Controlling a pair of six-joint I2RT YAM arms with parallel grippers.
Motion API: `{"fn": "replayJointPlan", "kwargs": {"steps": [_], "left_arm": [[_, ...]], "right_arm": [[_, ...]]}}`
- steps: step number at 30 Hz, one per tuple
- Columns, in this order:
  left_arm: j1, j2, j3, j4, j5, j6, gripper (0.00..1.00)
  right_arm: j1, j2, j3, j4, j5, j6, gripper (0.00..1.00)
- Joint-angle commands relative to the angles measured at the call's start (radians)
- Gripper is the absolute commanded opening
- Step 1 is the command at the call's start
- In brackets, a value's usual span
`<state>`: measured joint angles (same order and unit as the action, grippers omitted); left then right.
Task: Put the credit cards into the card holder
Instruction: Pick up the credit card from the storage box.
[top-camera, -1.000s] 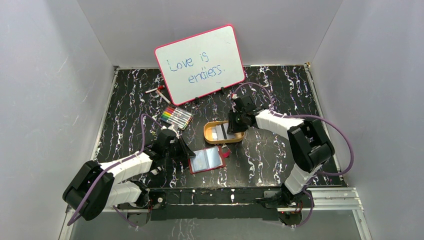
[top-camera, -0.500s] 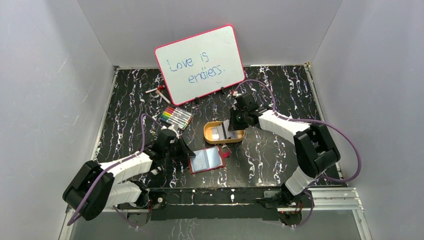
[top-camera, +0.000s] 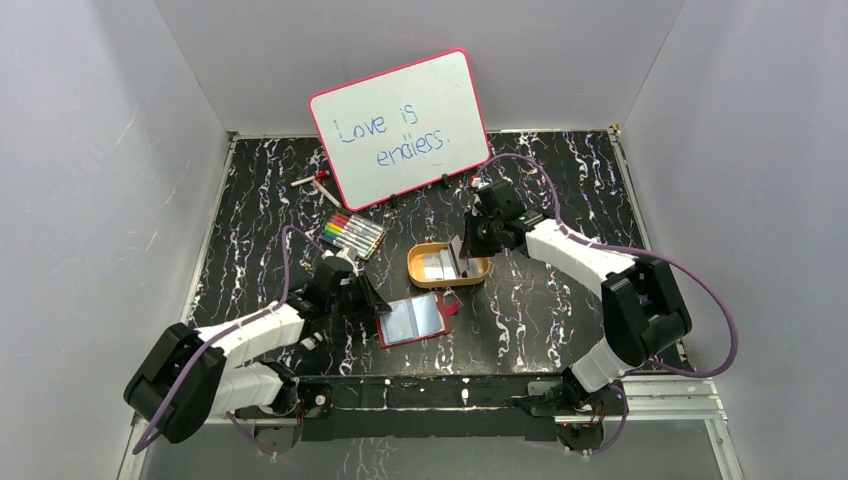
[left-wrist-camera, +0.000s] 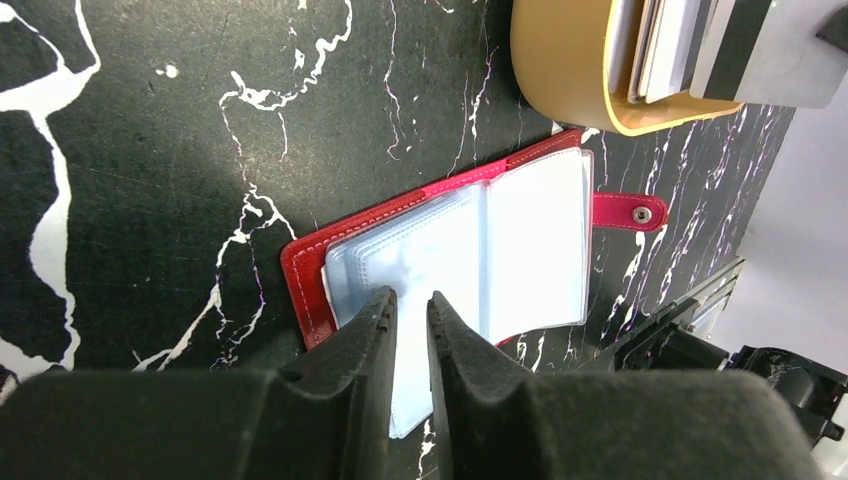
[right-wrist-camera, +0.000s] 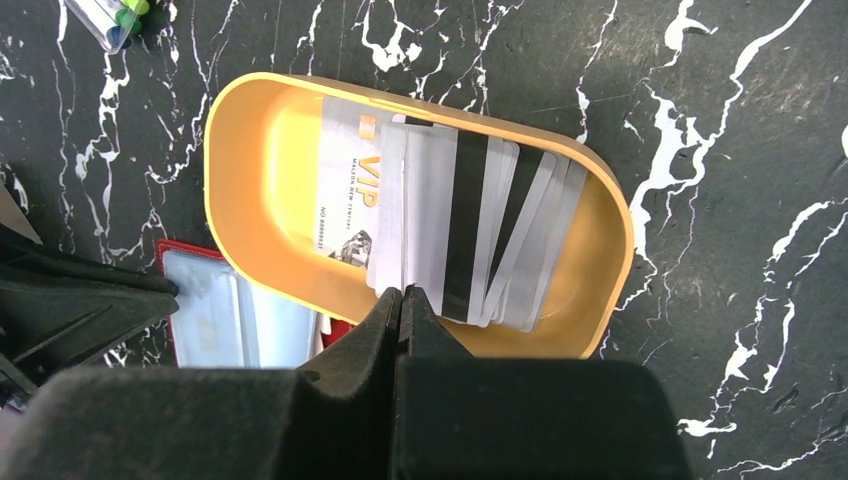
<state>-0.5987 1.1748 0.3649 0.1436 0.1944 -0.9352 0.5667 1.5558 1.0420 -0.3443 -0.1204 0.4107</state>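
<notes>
Pick-up step. The left tool (left-wrist-camera: 408, 305), fingers narrowly apart, straddles a clear sleeve of the open holder (left-wrist-camera: 530, 230) on the counter (top-camera: 560, 300); I cannot tell whether it pinches. Its arm lies low. Beyond, the right tool (right-wrist-camera: 403, 300) is closed on one card (left-wrist-camera: 745, 45), raised from the cards (right-wrist-camera: 480, 230) in the tray (right-wrist-camera: 250, 200), with the arm reaching forward and the wrist down. Next: lift it clear of the tray and hand it to the left tool.

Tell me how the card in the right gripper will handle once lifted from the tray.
The credit card, gripped at one edge by the right gripper, looks thin and flat: probably light, stiff with slight flex. Its smooth face may let it pivot in the pinch. The other cards lie loose in the orange tray, so it should lift free.
</notes>
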Motion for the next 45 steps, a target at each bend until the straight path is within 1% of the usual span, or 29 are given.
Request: {"fn": "replayJointPlan", "kwargs": {"steps": [1,3,6,9,13,16,18,21,24,26,29,30,35,38,39,41,45], "left_arm": [[-0.003,-0.051,0.04,-0.059,-0.014,0.021,0.2],[-0.003,-0.071,0.049,-0.074,-0.018,0.021,0.23],[-0.003,-0.104,0.068,-0.103,-0.032,0.025,0.32],[-0.003,-0.139,0.103,-0.136,-0.051,0.041,0.38],[-0.003,-0.2,0.17,-0.232,-0.106,0.065,0.47],[-0.003,-0.26,0.214,-0.261,-0.132,0.068,0.56],[-0.003,-0.308,0.225,-0.236,-0.123,0.054,0.62],[-0.001,-0.361,0.211,-0.083,-0.041,0.031,0.69],[0.0,-0.351,0.196,0.075,0.064,-0.009,0.71],[0.0,-0.324,0.188,0.181,0.124,-0.052,0.71],[0.0,-0.279,0.182,0.339,0.195,-0.103,0.71],[0.0,-0.264,0.187,0.366,0.206,-0.113,0.71],[0.0,-0.202,0.216,0.452,0.259,-0.132,0.7],[0.0,-0.178,0.23,0.449,0.269,-0.134,0.66],[0.0,-0.176,0.227,0.457,0.27,-0.137,0.63],[0.0,-0.175,0.215,0.489,0.271,-0.156,0.54],[0.0,-0.164,0.212,0.521,0.277,-0.194,0.25]], "right_arm": [[-0.008,-0.061,0.027,0.004,-0.031,0.029,0.0],[-0.009,-0.092,0.01,0.029,-0.041,0.052,0.0],[-0.013,-0.128,0.006,0.04,-0.057,0.082,0.0],[-0.018,-0.158,0.006,0.046,-0.077,0.102,0.0],[-0.024,-0.204,0.004,0.04,-0.111,0.123,0.0],[-0.03,-0.263,-0.017,0.083,-0.179,0.156,0.0],[-0.036,-0.31,-0.046,0.146,-0.257,0.187,0.0],[-0.038,-0.372,-0.091,0.255,-0.378,0.248,0.0],[-0.039,-0.42,-0.149,0.386,-0.483,0.335,0.0],[-0.039,-0.444,-0.189,0.515,-0.537,0.408,0.0],[-0.039,-0.454,-0.234,0.639,-0.589,0.497,0.0],[-0.04,-0.452,-0.244,0.671,-0.603,0.522,0.0],[-0.038,-0.419,-0.273,0.779,-0.674,0.61,0.0],[-0.038,-0.404,-0.295,0.849,-0.69,0.655,0.0],[-0.037,-0.4,-0.301,0.867,-0.695,0.669,0.0],[-0.037,-0.388,-0.311,0.912,-0.712,0.699,0.0],[-0.037,-0.366,-0.32,0.933,-0.732,0.716,0.0]]}}
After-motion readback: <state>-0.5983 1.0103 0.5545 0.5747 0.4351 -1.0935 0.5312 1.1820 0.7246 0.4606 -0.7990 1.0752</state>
